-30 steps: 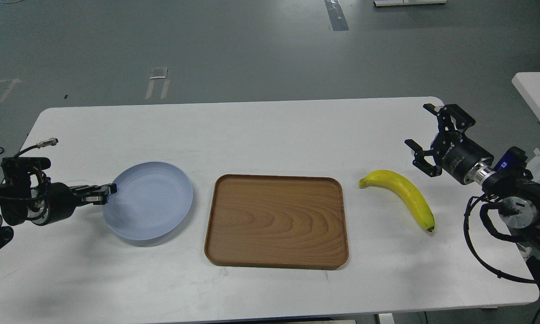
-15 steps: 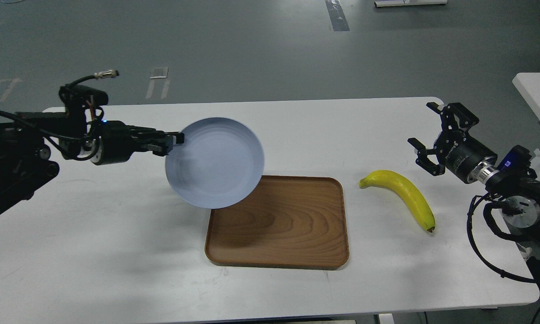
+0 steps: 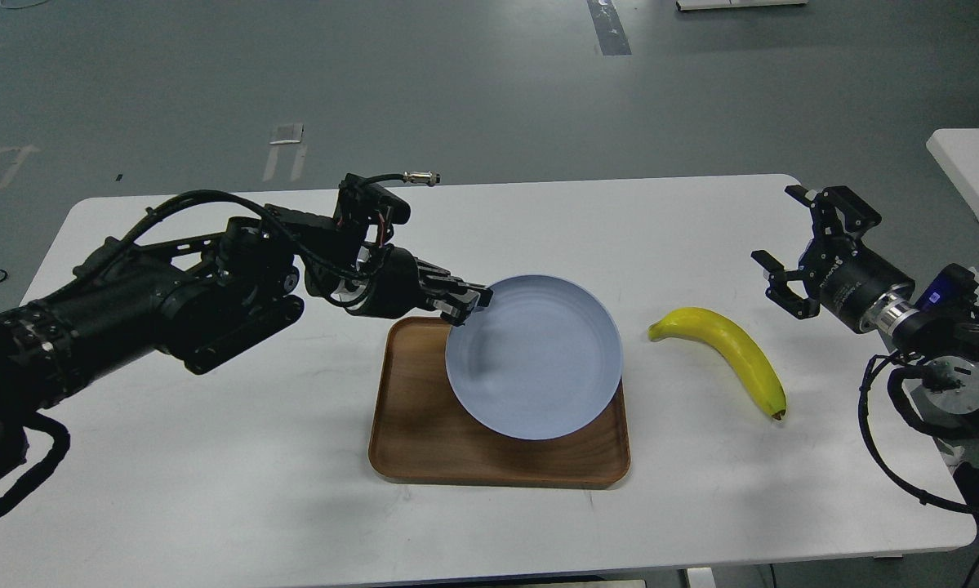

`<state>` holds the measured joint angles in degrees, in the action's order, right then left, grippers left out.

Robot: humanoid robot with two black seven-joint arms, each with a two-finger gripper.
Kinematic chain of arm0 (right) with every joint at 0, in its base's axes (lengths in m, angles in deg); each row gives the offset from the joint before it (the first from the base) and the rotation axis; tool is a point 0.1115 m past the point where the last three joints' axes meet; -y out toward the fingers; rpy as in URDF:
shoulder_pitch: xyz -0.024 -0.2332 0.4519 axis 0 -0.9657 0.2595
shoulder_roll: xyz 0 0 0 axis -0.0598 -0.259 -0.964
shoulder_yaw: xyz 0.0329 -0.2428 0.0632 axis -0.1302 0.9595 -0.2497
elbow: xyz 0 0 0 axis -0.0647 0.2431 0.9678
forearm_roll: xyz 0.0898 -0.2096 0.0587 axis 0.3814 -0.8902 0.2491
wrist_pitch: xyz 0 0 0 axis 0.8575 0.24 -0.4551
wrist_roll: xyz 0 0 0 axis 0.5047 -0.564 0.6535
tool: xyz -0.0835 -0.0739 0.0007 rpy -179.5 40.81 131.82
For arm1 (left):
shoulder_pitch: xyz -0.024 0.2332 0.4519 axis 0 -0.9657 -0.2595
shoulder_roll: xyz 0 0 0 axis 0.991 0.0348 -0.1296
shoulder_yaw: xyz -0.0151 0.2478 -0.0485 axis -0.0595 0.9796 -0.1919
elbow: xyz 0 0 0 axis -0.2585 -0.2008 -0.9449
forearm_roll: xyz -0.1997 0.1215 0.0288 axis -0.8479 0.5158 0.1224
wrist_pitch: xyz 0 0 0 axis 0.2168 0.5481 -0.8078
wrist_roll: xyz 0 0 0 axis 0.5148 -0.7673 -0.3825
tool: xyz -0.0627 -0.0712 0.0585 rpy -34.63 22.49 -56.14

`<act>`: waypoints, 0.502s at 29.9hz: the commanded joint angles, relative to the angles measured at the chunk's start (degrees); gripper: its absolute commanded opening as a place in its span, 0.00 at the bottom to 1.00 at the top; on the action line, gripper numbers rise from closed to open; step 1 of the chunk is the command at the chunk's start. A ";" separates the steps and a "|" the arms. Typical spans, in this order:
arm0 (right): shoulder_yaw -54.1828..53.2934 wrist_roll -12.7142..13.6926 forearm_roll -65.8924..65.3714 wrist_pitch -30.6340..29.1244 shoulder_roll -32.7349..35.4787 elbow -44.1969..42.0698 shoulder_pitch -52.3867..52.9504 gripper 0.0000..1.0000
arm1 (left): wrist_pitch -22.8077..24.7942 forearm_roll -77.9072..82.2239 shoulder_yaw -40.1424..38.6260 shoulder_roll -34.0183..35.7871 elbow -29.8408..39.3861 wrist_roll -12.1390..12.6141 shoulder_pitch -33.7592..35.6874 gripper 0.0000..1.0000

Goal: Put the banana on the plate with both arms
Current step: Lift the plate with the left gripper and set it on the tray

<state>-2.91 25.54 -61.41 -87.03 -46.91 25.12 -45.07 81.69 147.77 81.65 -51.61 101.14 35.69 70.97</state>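
Left gripper (image 3: 466, 304) pinching plate (image 3: 534, 355) rim; right gripper (image 3: 803, 253) spread, holding nothing.

Head view: plate carried over wooden tray (image 3: 411, 425), toward its right end, apparently not yet set down. Banana (image 3: 730, 347) lying on table (image 3: 211, 490) between tray and right edge, just below the spread fingers. Likely light, firm, smooth-skinned, bruisable; best gripped mid-curve, across the width. Open tabletop along front and far edges; tray rim close on banana's left.
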 commanded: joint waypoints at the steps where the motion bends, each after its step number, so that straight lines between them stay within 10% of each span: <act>1: 0.00 0.00 0.00 0.00 1.14 -0.02 -0.28 1.00 | 0.14 -0.48 2.19 -2.31 -2.78 -0.01 -0.85 0.00; 15: 0.00 0.00 -0.09 0.00 1.41 0.16 -0.72 1.00 | 0.05 -0.92 2.55 -4.33 -6.21 -0.01 -3.05 0.01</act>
<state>-2.91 25.54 -61.42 -87.03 -45.44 25.25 -45.86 81.83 146.98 84.19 -55.13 95.29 35.69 68.02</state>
